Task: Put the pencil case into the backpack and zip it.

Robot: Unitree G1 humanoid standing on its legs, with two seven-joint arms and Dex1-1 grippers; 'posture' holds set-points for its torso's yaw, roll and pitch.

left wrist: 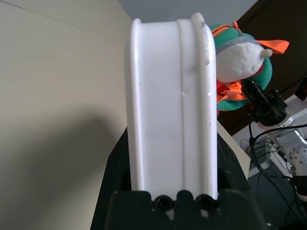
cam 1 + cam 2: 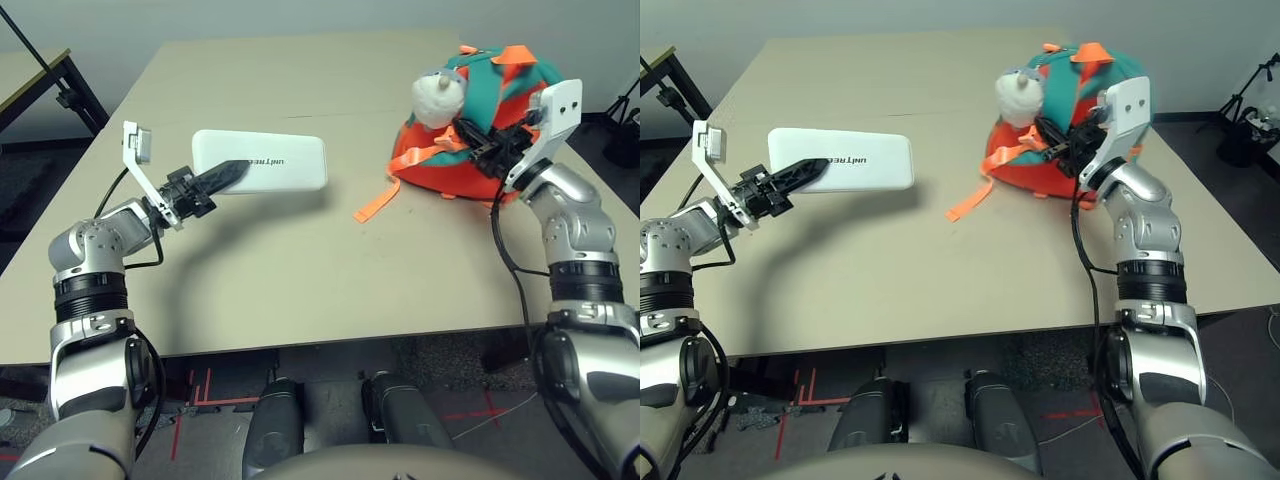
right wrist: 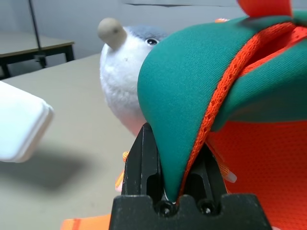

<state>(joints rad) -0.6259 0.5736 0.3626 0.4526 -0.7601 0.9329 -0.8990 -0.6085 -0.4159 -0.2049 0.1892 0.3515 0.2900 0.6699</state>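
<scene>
Two grippers at work over the table (image 2: pixel 300 290): the left gripper (image 2: pixel 238 170) carries the pencil case (image 2: pixel 285 150), and the right gripper (image 3: pixel 176 139) holds the backpack (image 2: pixel 430 180). The case is raised above the left part of the table, its shadow cast on the top; the backpack stands by the right edge, toward the far corner, with its plush toy (image 2: pixel 438 98) on the side facing the case and a loose strap (image 2: pixel 376 202) trailing on the table.

The step in hand is judged to be pulling the bag by its flap toward the case. After this, the flap (image 3: pixel 177 72) should be drawn gently outward and kept taut, while the case is carried across level, then tipped so that a short end enters first. The toy and the strap could catch it on the way.

State of the grippers: the left is parted by the case's thickness, its fingers closed on either side of it; the right is nearly closed, pinching the flap at its orange edging (image 3: pixel 211 105).
</scene>
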